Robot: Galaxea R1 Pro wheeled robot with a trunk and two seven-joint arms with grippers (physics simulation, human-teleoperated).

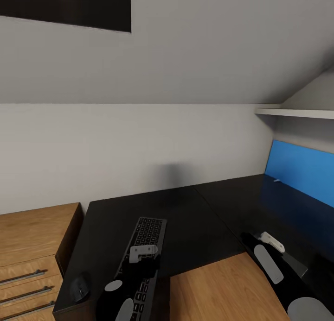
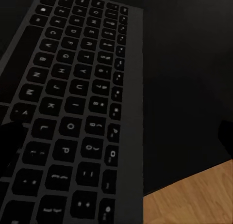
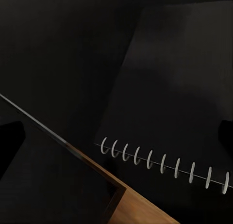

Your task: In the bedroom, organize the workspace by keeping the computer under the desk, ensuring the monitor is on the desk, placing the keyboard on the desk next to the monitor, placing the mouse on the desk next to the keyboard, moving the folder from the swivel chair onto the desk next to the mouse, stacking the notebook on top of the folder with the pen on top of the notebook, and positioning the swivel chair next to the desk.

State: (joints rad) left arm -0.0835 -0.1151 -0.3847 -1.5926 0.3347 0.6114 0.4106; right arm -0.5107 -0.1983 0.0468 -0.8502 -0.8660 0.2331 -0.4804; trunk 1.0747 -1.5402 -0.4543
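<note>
The slim dark keyboard (image 1: 149, 232) (image 2: 73, 103) lies on the black desk (image 1: 199, 219), its near end at the desk's front edge. My left gripper (image 1: 143, 260) (image 2: 119, 134) hovers open just above the keyboard's near half. The small black mouse (image 1: 80, 286) sits on the desk's left front corner. My right gripper (image 1: 264, 242) (image 3: 121, 132) hangs open over the dark grey spiral-bound notebook (image 3: 179, 83), which lies flat near the desk edge. A small pale stick (image 1: 276, 180), perhaps the pen, lies far right. Monitor, computer and swivel chair are out of view.
A light wooden chest (image 1: 32, 247) with bar handles stands left of the desk. A bright blue upright panel (image 1: 301, 170) runs along the desk's right side under a white shelf (image 1: 297, 112); I cannot tell whether it is the folder. Wooden floor (image 1: 218, 293) lies between my arms.
</note>
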